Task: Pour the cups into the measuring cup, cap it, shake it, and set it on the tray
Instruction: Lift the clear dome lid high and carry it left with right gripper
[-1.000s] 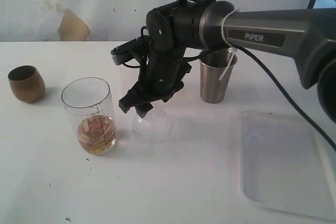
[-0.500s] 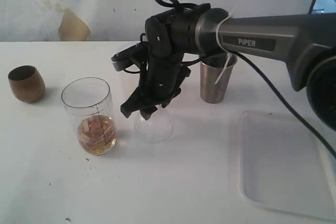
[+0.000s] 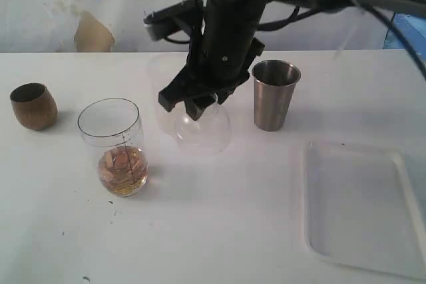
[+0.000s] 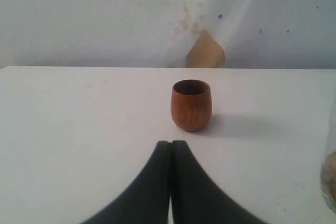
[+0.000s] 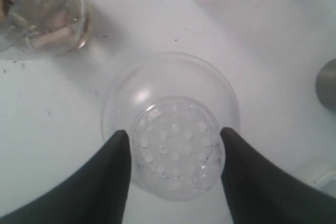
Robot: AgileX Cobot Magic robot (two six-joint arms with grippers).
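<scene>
The measuring cup (image 3: 112, 145) stands left of centre with brownish contents in its bottom; the right wrist view shows it too (image 5: 42, 14). My right gripper (image 3: 196, 106) is shut on a clear domed cap (image 3: 203, 131), held mouth-down a little above the table between the measuring cup and the steel tumbler (image 3: 274, 94). In the right wrist view, the fingers (image 5: 118, 156) press the cap's (image 5: 173, 98) narrow dimpled end. The brown cup (image 3: 33, 106) stands upright at far left. My left gripper (image 4: 170, 143) is shut and empty, a short way off the brown cup (image 4: 191, 104).
The white tray (image 3: 363, 204) lies at the front right with nothing on it. The steel tumbler's base (image 5: 328, 85) shows at the edge of the right wrist view. A pale wall with a tan patch (image 3: 91, 33) runs behind the table.
My right gripper closed on the domed cap and lifted it off the table, rising with the arm. The measuring cup, both cups and the tray have not moved.
</scene>
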